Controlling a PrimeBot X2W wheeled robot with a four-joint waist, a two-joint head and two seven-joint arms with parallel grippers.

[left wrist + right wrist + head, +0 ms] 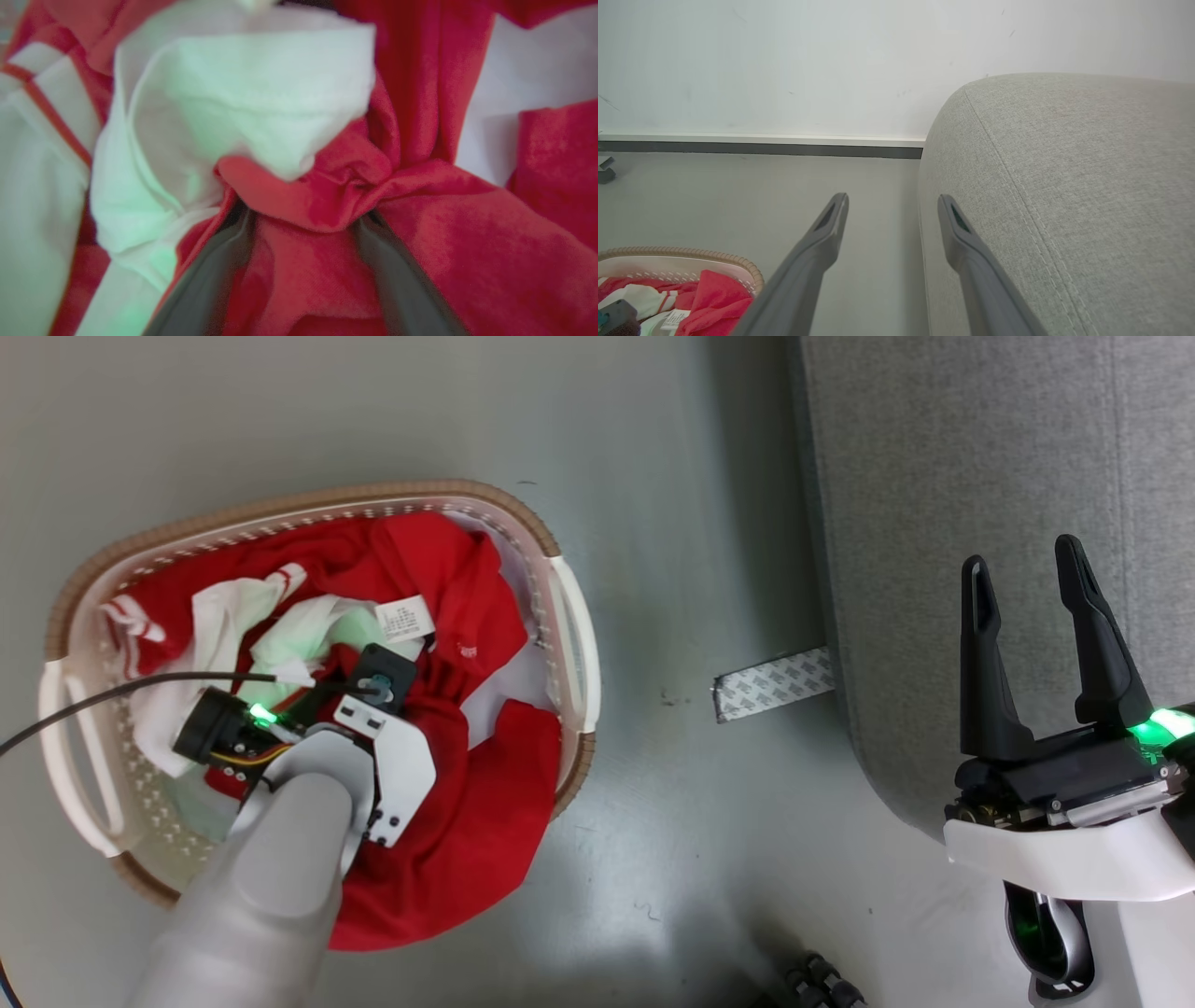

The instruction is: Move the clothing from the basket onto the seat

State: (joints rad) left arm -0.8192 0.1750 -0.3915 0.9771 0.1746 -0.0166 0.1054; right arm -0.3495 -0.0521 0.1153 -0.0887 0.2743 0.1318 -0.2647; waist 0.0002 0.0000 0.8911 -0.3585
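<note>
Left wrist view: my left gripper [306, 212] has both fingers spread wide and pushed down into the clothing [444, 242]. A red fold humps up between them, with a white sleeve part just beyond. The jaws are released, so nothing is pinched yet. My read is that the spread is there to straddle enough fabric for one closing to catch a good bunch.

Head view: that arm reaches down into the middle of the basket [308, 499], which stands on the grey floor [672, 476]. All the clothing I can see is inside it, heaped high, with one red part draped over the near rim. A white neck label [404, 619] lies on top.

My right gripper [1022, 560] is also open and empty, fingers up, parked over the near edge of the seat [980, 448], probably to stay clear of the left arm. The seat is well apart from the basket, off to the right, and the part I see is bare grey weave. A strip of tape [773, 683] lies on the floor between them.

Step in hand, I judge: closing on the fold, then lifting. Loose sleeves may trail.
</note>
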